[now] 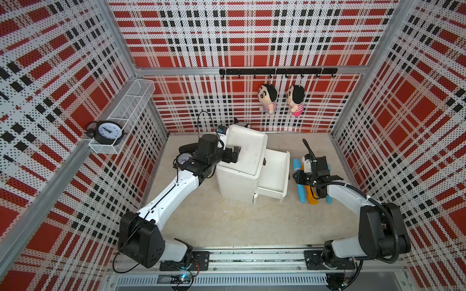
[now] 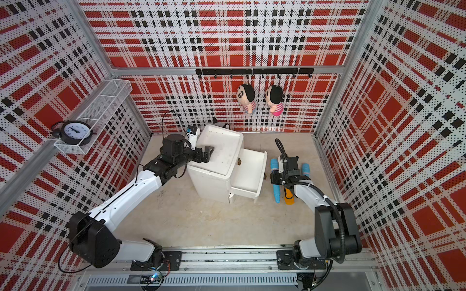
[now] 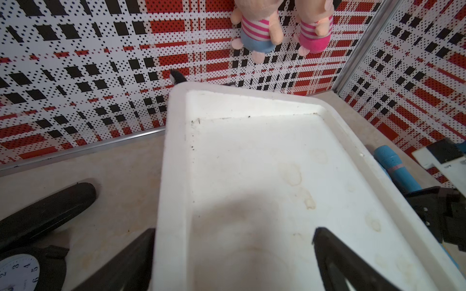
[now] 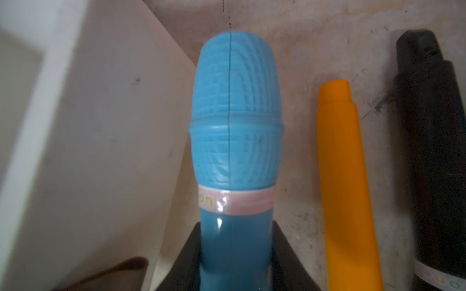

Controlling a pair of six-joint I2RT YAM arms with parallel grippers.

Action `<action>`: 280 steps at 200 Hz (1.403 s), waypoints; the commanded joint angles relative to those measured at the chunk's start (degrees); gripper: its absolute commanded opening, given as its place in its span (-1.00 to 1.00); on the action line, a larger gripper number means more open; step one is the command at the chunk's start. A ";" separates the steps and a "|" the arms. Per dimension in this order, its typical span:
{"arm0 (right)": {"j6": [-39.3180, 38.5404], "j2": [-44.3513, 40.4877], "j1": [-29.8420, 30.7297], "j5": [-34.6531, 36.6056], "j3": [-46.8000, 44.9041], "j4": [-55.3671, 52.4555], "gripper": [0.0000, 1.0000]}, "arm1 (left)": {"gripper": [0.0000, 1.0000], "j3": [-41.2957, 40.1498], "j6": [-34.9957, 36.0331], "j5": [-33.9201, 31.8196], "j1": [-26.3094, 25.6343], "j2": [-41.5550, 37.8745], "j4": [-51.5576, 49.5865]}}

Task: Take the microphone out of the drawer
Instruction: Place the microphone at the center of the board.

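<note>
Clearing the drawer: microphone out, release left to do

Judging by both top views, the main part of the job looks finished. The white drawer (image 1: 273, 173) stands pulled open right of centre with its floor bare. The blue microphone (image 1: 297, 164) is outside it, just beside the drawer's front panel toward the right of the frame. What seems left is to set it down and let go — whether it already rests on the table (image 1: 227, 221) I cannot tell.

The right gripper (image 4: 235, 241) has its jaws closed narrow on the microphone's smooth, darker-blue handle, at the bottom centre of the right wrist view. The left gripper (image 3: 234, 229) has its jaws spread wide and holds nothing — one finger sits outside the raised top rim of the cabinet (image 1: 234, 184), the other over the top.

The microphone is a plastic toy. It has a rounded light-blue head with a moulded grid and a seam down the middle, a pale pink band beneath, then the glossy handle. An orange tube (image 4: 345, 176) lies close on its right in that view.
</note>
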 commanded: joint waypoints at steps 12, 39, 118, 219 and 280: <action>0.35 2.24 0.50 2.39 -0.96 3.41 -1.00 | 0.96 -1.71 -0.70 3.13 1.71 -0.36 -1.02; 0.91 3.38 0.59 3.80 -1.86 3.82 -1.00 | 0.96 -2.23 -0.61 4.06 2.48 -0.43 -0.97; -1.07 6.16 0.58 8.34 -1.77 1.64 -0.94 | 0.96 -3.56 -0.62 4.68 3.67 -1.55 -0.82; -2.33 7.31 0.59 12.91 -0.66 -0.62 -0.63 | 0.96 -3.61 -0.69 5.29 3.88 -1.28 -0.82; -1.80 7.20 0.61 12.21 -0.53 -1.49 -0.18 | 0.96 -3.46 -0.91 6.06 4.45 -0.62 -0.56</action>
